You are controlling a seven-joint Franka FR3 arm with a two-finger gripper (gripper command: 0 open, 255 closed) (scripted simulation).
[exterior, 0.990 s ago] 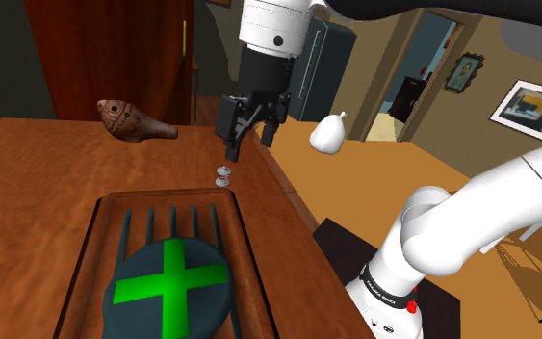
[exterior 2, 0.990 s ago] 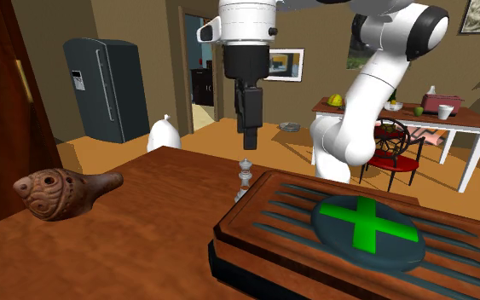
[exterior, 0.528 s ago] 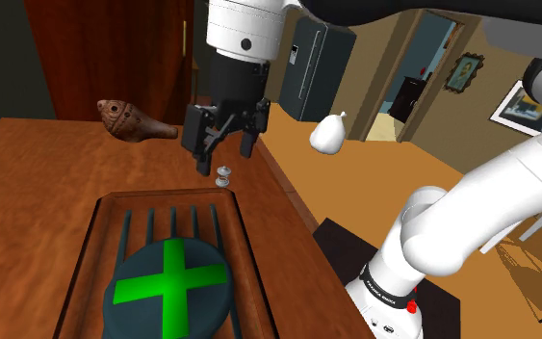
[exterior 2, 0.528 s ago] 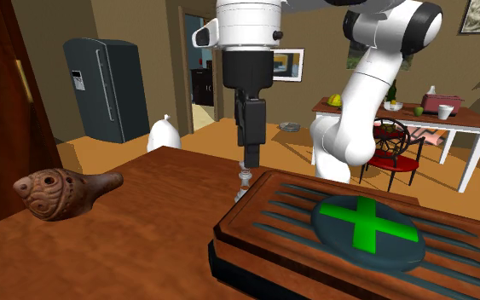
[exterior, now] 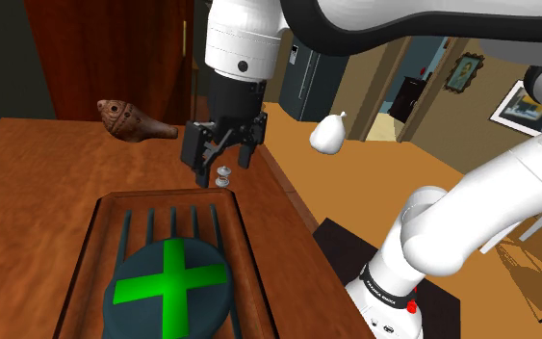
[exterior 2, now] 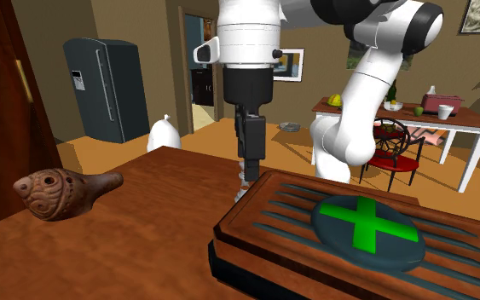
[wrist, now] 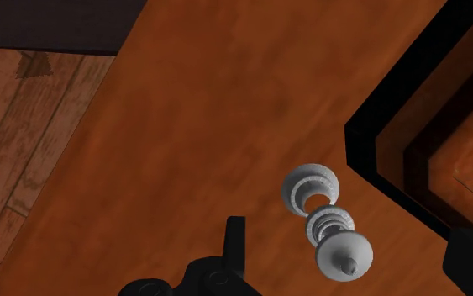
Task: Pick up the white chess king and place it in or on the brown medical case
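my pincer (exterior: 225, 169) is spread wide around the one white king (wrist: 327, 220), standing on the counter (exterior: 38, 193) just beside one brown case (exterior: 90, 231)

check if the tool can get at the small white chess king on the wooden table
Probably yes: the open tool hangs right over the small white chess king, with nothing between them.
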